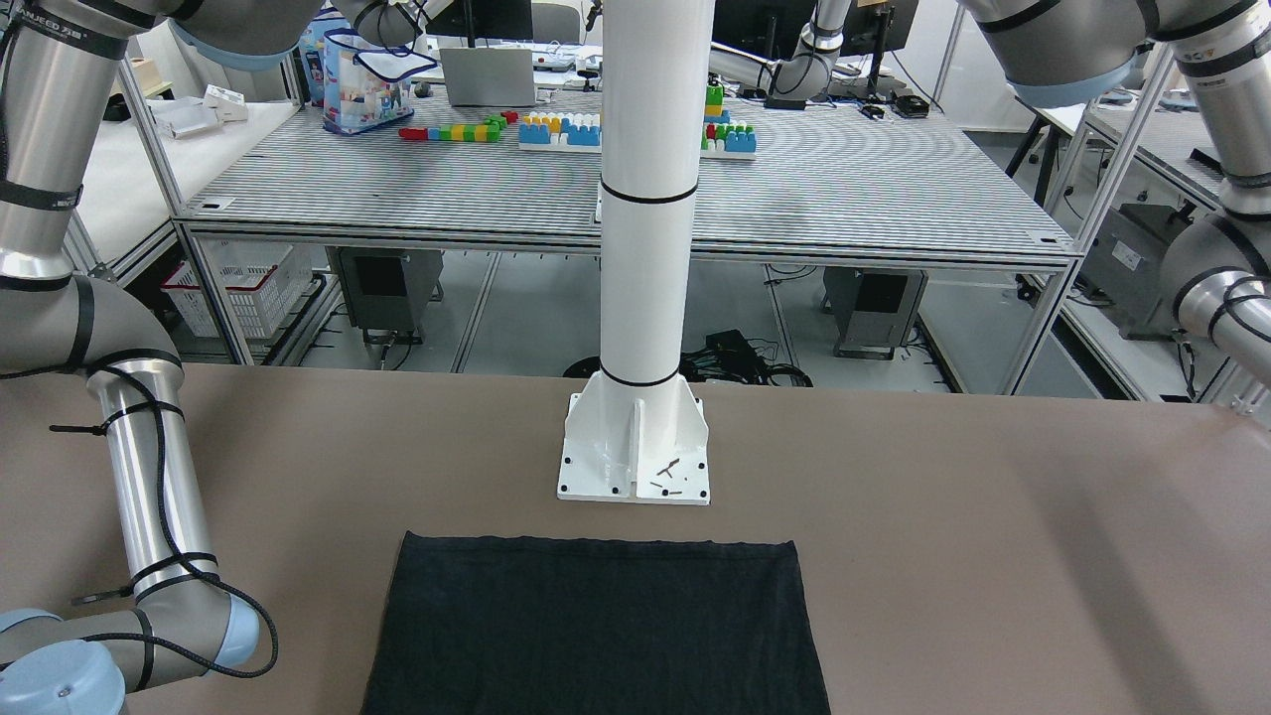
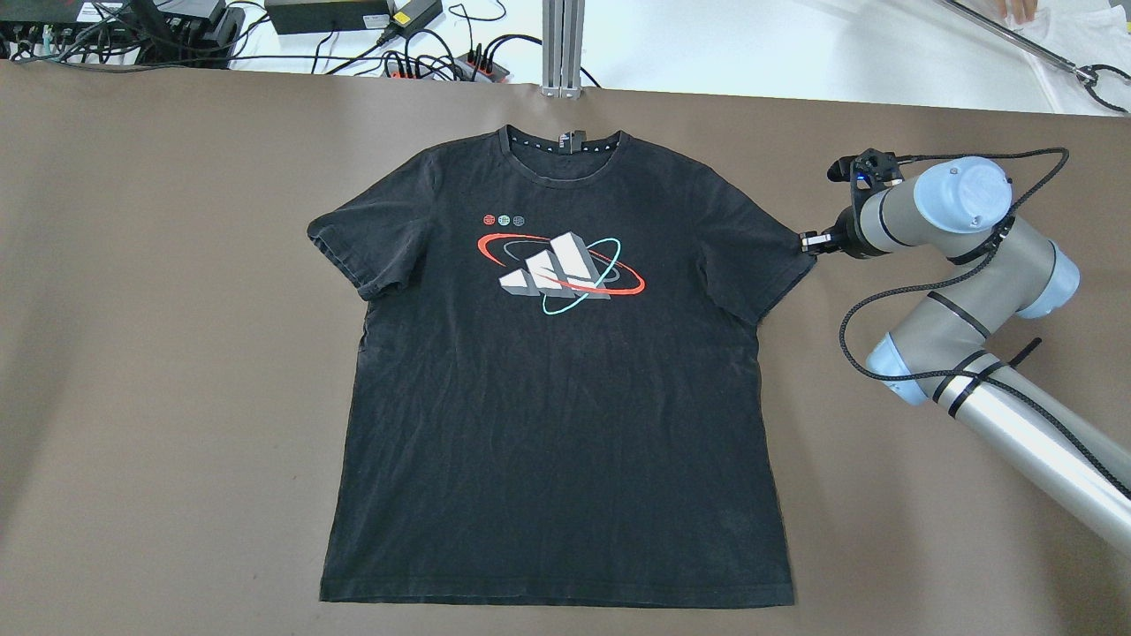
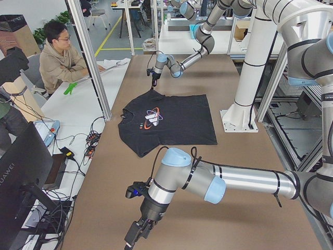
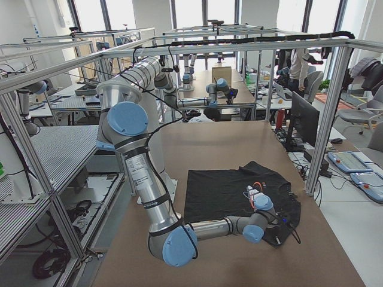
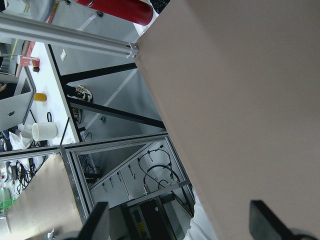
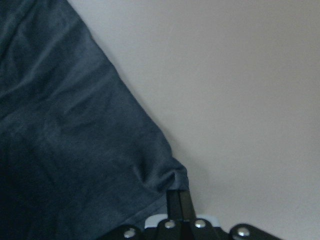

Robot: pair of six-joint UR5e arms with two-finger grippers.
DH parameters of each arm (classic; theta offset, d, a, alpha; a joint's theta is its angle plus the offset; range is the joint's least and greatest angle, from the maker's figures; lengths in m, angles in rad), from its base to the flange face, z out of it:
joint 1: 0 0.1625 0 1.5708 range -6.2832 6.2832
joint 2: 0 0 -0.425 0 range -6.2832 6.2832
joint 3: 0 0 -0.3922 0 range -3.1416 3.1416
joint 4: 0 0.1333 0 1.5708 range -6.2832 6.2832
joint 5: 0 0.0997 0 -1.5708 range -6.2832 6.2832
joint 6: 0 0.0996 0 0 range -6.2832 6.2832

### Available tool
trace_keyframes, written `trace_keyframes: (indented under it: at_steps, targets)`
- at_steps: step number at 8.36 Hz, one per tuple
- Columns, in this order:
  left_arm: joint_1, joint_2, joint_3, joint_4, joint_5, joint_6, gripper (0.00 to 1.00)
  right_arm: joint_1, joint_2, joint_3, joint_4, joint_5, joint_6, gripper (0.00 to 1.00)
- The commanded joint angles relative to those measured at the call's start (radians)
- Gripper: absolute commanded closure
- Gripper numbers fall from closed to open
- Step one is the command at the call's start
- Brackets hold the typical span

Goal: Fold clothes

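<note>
We are looking across a wide brown table (image 2: pixel 177 397) that is carrying everything else. A white pillar (image 1: pixel 650 199) is standing at the robot's side of it, bolted down through a base plate (image 1: pixel 635 467).

The left arm (image 3: pixel 244 179) is stretching high above the table toward its left end, well apart from the garment. The right arm (image 2: pixel 972 389) is reaching in from the robot's right, bent at the elbow, with its wrist turned toward the cloth.

The black T-shirt (image 2: pixel 557 424) is lying flat and front up in the middle of the table. Its collar is pointing away from the robot, and its stitched hem is sitting near the base plate without touching it. Both short sleeves are spreading outward, and a red, white and teal print (image 2: pixel 561 274) is showing on the chest.

The right gripper (image 2: pixel 806 242) is sitting at the outer edge of the sleeve on the robot's right. In the wrist view we are seeing its fingers (image 6: pixel 178 202) pressed together on the sleeve's corner, with the fabric bunching at their tips.

The left gripper (image 5: pixel 182 225) is hanging over the table's far left end with its fingers spread wide, holding nothing.
</note>
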Motion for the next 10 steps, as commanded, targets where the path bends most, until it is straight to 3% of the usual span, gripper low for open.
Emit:
trace_keyframes:
  at_steps: [1, 2, 4, 8, 10]
  targets:
    - [-0.001, 0.005, 0.001, 0.0, 0.001, 0.0, 0.0, -0.006, -0.042, 0.226, -0.098, 0.043, 0.027, 1.0]
    - [-0.001, 0.005, 0.002, 0.0, 0.001, 0.0, 0.0, -0.05, -0.018, 0.288, -0.19, 0.04, 0.109, 1.0]
    - [0.001, 0.003, 0.005, 0.0, 0.001, 0.0, 0.0, -0.097, 0.028, 0.281, -0.207, 0.015, 0.171, 1.0]
    - [-0.001, 0.008, 0.005, 0.0, 0.001, -0.009, 0.0, -0.138, 0.224, 0.074, -0.207, -0.081, 0.226, 1.0]
    - [0.001, 0.006, 0.009, 0.001, 0.001, -0.031, 0.0, -0.166, 0.237, 0.068, -0.207, -0.121, 0.271, 1.0]
